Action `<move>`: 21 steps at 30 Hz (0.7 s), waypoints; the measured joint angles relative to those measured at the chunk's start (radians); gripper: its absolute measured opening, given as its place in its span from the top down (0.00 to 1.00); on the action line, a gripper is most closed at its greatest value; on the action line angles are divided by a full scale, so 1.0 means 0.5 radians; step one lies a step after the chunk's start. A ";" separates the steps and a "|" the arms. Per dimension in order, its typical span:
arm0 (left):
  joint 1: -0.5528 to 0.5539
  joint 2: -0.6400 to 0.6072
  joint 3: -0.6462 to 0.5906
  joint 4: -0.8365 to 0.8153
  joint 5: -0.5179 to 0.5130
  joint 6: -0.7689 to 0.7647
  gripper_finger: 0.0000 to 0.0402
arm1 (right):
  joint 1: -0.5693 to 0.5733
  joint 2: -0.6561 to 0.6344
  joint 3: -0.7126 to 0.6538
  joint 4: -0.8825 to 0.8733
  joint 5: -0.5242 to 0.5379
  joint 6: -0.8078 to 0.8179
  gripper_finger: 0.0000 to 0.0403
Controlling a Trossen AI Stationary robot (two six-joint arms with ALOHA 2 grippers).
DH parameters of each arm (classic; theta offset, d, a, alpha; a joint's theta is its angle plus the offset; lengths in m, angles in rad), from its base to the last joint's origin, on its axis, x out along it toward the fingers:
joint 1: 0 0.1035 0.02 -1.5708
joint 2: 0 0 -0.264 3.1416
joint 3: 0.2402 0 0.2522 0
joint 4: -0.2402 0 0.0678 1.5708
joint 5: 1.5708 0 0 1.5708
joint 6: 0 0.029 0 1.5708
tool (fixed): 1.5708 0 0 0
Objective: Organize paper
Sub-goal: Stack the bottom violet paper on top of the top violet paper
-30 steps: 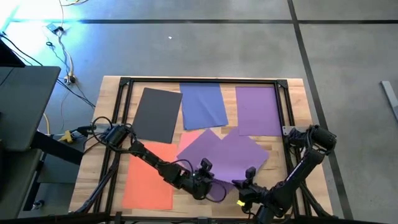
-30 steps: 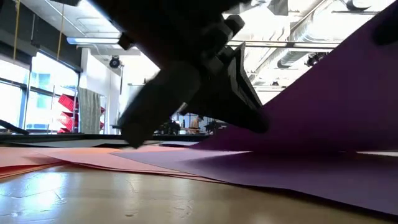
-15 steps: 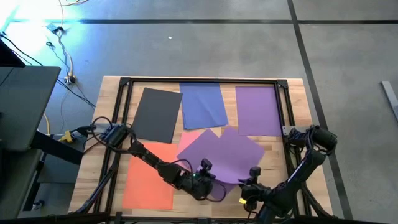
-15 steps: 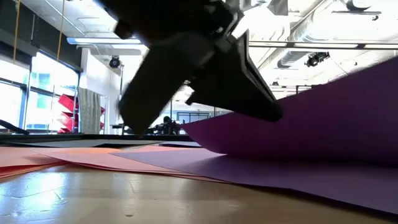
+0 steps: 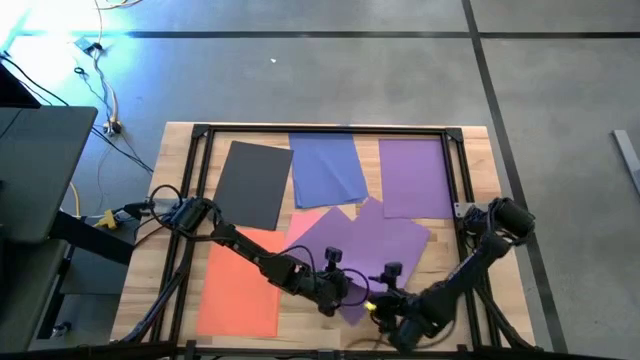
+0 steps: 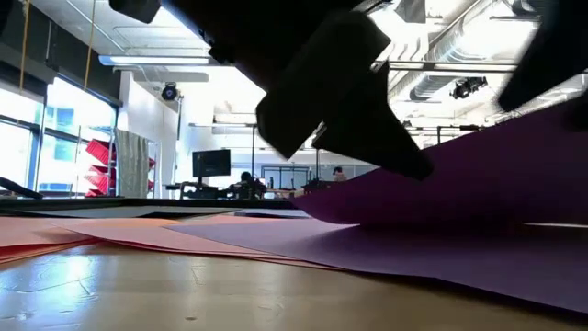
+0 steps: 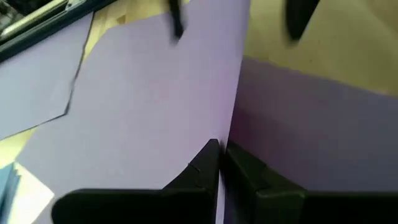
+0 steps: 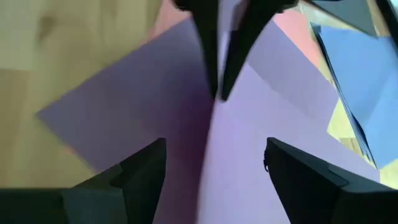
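Purple paper, the skewed sheet [image 5: 360,245] near the table's [image 5: 140,285] front edge, is the landmark: its raised fold runs straight into the left gripper [image 7: 221,163], whose jaws are pinched together on that fold. Facing it across the same sheet, the right gripper [image 8: 211,163] stands with jaws wide apart, the fold between them but untouched. Beyond the skewed sheet lie blue [image 5: 325,168], dark grey [image 5: 252,183] and another purple sheet [image 5: 413,177]; orange [image 5: 238,290] lies beside it.
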State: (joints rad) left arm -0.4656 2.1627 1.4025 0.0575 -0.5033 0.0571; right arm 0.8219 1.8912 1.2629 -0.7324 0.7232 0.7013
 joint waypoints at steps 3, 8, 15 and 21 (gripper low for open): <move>-0.006 -0.001 0.000 0.012 0.019 -0.004 1.00 | -0.105 0.001 0.000 -0.010 -0.131 -0.003 0.43; -0.019 -0.005 0.000 0.065 0.056 -0.006 1.00 | -0.204 0.001 0.000 -0.014 -0.270 -0.005 0.60; -0.087 -0.080 0.001 0.099 0.074 0.174 0.99 | -0.215 0.001 0.000 -0.065 -0.443 0.002 0.97; -0.193 -0.328 0.001 -0.170 -0.074 0.317 0.94 | -0.105 0.001 0.204 -0.459 -0.333 -0.031 1.00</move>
State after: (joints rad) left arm -0.5622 1.9988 1.4029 -0.0274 -0.5402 0.2155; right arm 0.7692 1.8915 1.3648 -0.9619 0.5566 0.6857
